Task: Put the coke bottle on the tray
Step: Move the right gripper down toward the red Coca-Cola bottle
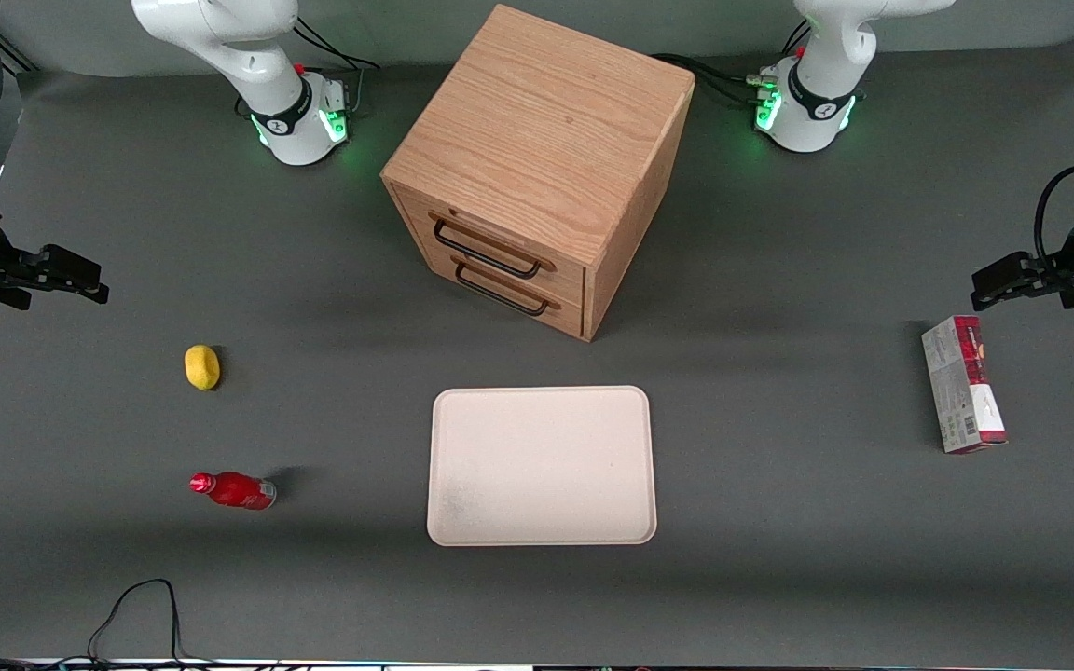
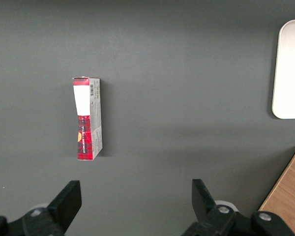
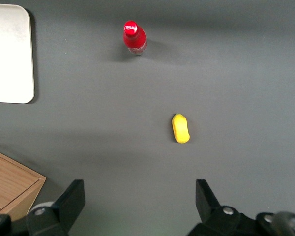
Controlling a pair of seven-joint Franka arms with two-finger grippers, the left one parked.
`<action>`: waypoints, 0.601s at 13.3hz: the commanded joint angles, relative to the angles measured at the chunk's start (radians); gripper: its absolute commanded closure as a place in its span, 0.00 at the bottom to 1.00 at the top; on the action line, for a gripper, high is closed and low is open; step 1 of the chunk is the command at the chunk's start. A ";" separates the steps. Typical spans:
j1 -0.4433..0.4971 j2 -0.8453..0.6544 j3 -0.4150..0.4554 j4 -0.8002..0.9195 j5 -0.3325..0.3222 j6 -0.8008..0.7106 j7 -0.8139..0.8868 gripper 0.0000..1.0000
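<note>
The coke bottle (image 1: 234, 490), small and glossy red with a red cap and silvery base, is on the dark table toward the working arm's end, nearer the front camera than the lemon. It also shows in the right wrist view (image 3: 134, 38). The cream-white tray (image 1: 542, 466) lies flat and bare in front of the cabinet; its rounded corner shows in the right wrist view (image 3: 10, 54). My right gripper (image 1: 80, 277) hangs above the table at the working arm's end, farther from the front camera than the bottle and well apart from it. It is open and empty (image 3: 140, 189).
A yellow lemon (image 1: 202, 366) (image 3: 180, 128) lies between the gripper and the bottle. A wooden two-drawer cabinet (image 1: 537, 168) stands mid-table. A red-and-grey carton (image 1: 963, 382) (image 2: 87, 118) lies toward the parked arm's end. A black cable (image 1: 136, 606) loops at the front edge.
</note>
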 commanded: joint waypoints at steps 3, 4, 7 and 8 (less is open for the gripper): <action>-0.005 0.002 0.007 0.013 0.000 -0.019 0.028 0.00; -0.005 0.003 0.007 0.014 0.000 -0.017 0.027 0.00; -0.005 0.022 0.007 0.039 0.001 -0.011 0.027 0.00; -0.005 0.040 0.007 0.065 0.001 -0.011 0.027 0.00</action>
